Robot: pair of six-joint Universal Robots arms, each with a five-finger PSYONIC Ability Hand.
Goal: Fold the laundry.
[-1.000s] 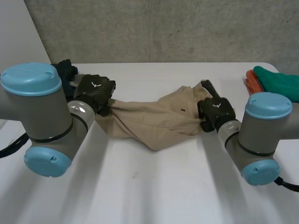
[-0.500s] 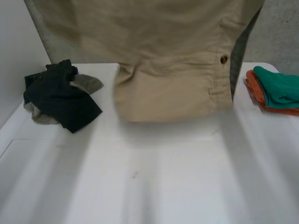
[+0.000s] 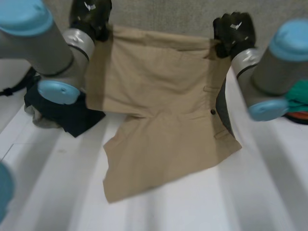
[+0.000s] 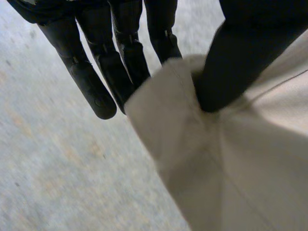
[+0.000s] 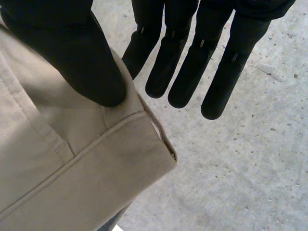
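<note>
Starting at the fingers, one top corner of the tan garment [image 3: 159,115] is pinched between the thumb and straight fingers of the left hand [image 4: 103,67]. The opposite corner (a stitched waistband end, by the look of it) is clamped the same way by the right hand [image 5: 77,48], whose remaining fingers are left straight and slightly apart beyond the cloth. Outward from both grips, the upper edge is held stretched between the hands, and the cloth hangs down until its lower part is laid on the white table [image 3: 202,202]. A second ago it was bunched on the table between the hands, then it was lifted high, and now it is opened out. Spreading is judged nearly done, folding not yet begun. Beyond the left hand a dark heap [image 3: 62,113] is seen, and beyond the right a green and orange stack [image 3: 296,98].
</note>
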